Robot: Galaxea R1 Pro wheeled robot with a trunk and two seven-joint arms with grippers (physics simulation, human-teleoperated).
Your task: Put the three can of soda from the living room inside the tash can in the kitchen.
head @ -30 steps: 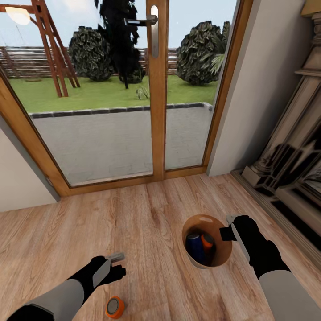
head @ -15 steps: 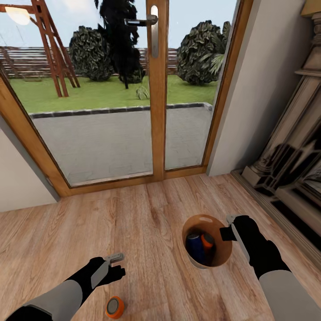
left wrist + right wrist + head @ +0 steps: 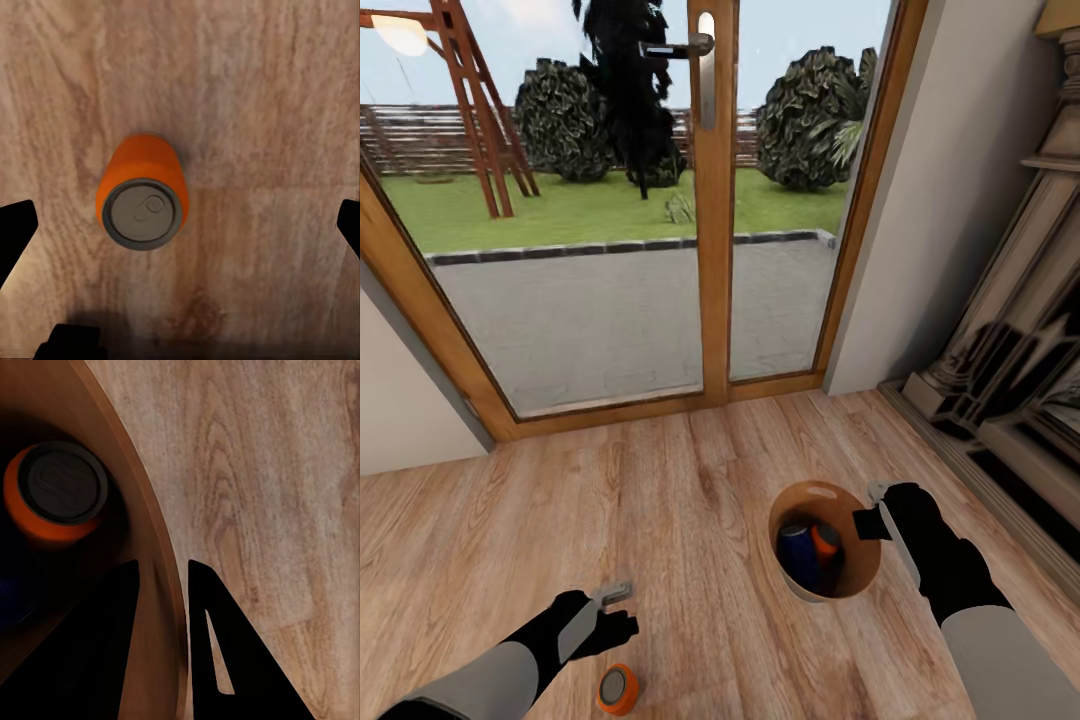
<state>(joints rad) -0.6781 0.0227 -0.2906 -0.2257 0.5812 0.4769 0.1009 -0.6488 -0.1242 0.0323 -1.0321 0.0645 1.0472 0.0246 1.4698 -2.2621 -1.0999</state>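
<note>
Left claw [image 3: 622,606] spread wide above an upright orange can [image 3: 141,193] on the floor [image 3: 690,500], touching nothing. Right claw [image 3: 165,577] pinches the bin [image 3: 865,575] rim. Inside: orange can [image 3: 58,491]; blue can [image 3: 797,553], largely shadowed.

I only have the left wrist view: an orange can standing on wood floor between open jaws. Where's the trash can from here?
Observer: The trash can stands apart from that orange can, off to the robot's right and a bit further forward.
Operator: Anything in it?
Observer: A dark blue can and a second orange can are inside.
Operator: What's the right arm doing?
Observer: The right gripper has its jaws closed over the bin's wall at the rim, one inside, one outside.
</note>
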